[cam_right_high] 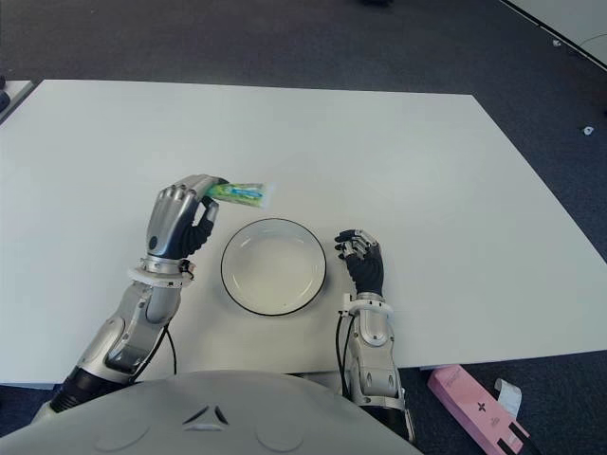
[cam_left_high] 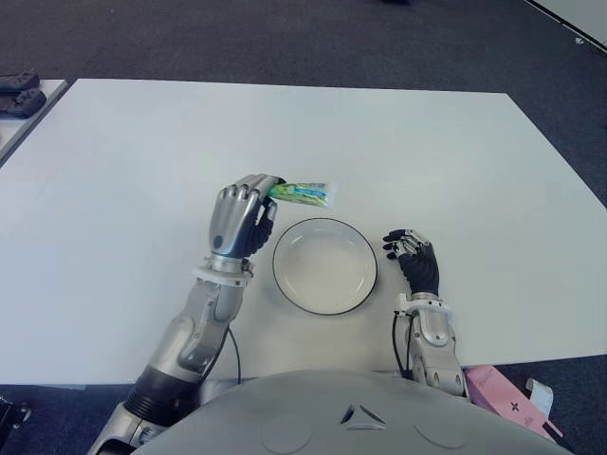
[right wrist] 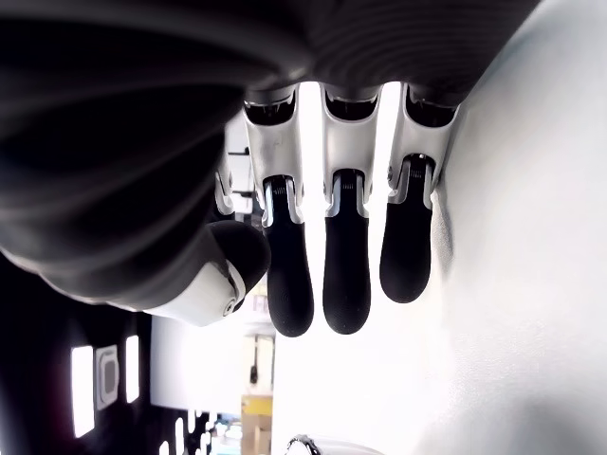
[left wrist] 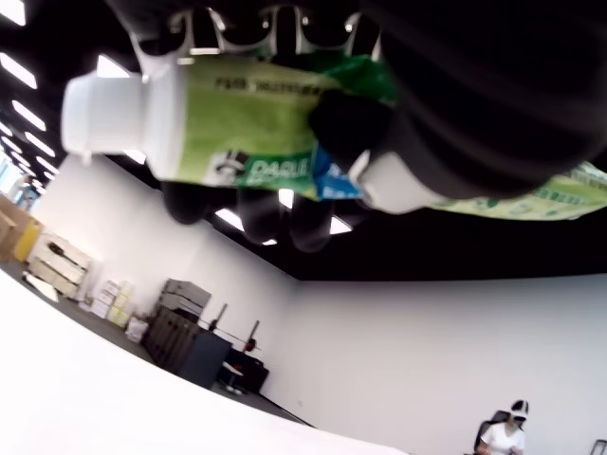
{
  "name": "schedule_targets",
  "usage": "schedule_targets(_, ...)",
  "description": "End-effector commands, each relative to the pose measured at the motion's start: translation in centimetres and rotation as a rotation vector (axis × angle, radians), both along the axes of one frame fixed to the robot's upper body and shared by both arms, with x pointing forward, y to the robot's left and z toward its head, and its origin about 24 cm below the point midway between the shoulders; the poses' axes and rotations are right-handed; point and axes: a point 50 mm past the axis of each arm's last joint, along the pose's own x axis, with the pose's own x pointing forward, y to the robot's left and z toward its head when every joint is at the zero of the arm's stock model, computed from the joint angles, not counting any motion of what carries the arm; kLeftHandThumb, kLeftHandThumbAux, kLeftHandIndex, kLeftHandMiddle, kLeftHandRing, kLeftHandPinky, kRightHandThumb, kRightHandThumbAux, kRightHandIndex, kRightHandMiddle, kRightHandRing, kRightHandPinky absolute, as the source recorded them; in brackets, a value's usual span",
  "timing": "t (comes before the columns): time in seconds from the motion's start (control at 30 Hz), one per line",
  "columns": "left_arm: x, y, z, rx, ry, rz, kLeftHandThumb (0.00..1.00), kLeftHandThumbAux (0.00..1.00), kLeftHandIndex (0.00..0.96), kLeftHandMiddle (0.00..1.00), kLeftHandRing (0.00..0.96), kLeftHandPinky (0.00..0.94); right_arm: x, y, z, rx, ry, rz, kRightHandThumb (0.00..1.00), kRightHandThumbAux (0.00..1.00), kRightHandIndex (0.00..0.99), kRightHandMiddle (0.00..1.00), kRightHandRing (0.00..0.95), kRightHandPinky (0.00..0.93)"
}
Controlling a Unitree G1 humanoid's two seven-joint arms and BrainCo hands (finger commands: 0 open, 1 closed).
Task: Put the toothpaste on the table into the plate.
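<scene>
A green and white toothpaste tube [cam_left_high: 305,193] sticks out to the right of my left hand [cam_left_high: 245,210], whose fingers are curled around its cap end. The left wrist view shows the tube [left wrist: 256,133] held across the palm, white cap to one side. The hand and tube are just beyond the far left rim of the white, dark-rimmed plate [cam_left_high: 289,282], which holds nothing. My right hand [cam_left_high: 414,258] shows beside the plate's right rim, fingers relaxed and holding nothing [right wrist: 327,256].
The white table [cam_left_high: 379,142] spreads wide beyond the plate. A pink box [cam_left_high: 507,403] lies below the table's near right edge. Dark items [cam_left_high: 19,95] sit on another surface at the far left.
</scene>
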Motion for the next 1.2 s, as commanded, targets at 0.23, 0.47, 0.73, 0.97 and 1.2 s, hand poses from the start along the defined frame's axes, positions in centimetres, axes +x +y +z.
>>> schedule_targets(0.23, 0.2, -1.5, -1.0, 0.081, 0.044, -0.163, 0.853, 0.667, 0.400, 0.553, 0.881, 0.875, -0.4, 0.3, -0.7, 0.008, 0.045, -0.002, 0.710, 0.726, 0.426, 0.485, 0.487, 0.484)
schedule_targets(0.47, 0.8, -2.7, -1.8, 0.153, 0.016, -0.225, 0.851, 0.668, 0.399, 0.557, 0.878, 0.874, -0.4, 0.3, -0.7, 0.004, 0.051, -0.004, 0.710, 0.726, 0.426, 0.482, 0.482, 0.477)
schedule_targets(0.73, 1.1, -3.6, -3.6, 0.241, -0.006, -0.255, 0.850, 0.667, 0.401, 0.562, 0.877, 0.877, -0.5, 0.3, -0.7, 0.002, 0.053, -0.005, 0.710, 0.726, 0.426, 0.479, 0.474, 0.471)
schedule_targets(0.97, 0.6, -4.3, -5.6, 0.276, 0.031, -0.278, 0.849, 0.667, 0.405, 0.570, 0.878, 0.881, -0.5, 0.2, -0.7, -0.001, 0.052, -0.003, 0.709, 0.726, 0.426, 0.480, 0.476, 0.479)
schedule_targets(1.2, 0.1, -4.6, -6.8, 0.290, 0.090, -0.332, 0.849, 0.666, 0.407, 0.574, 0.875, 0.881, -0.5, 0.2, -0.8, -0.003, 0.052, -0.006, 0.709, 0.726, 0.426, 0.484, 0.483, 0.487)
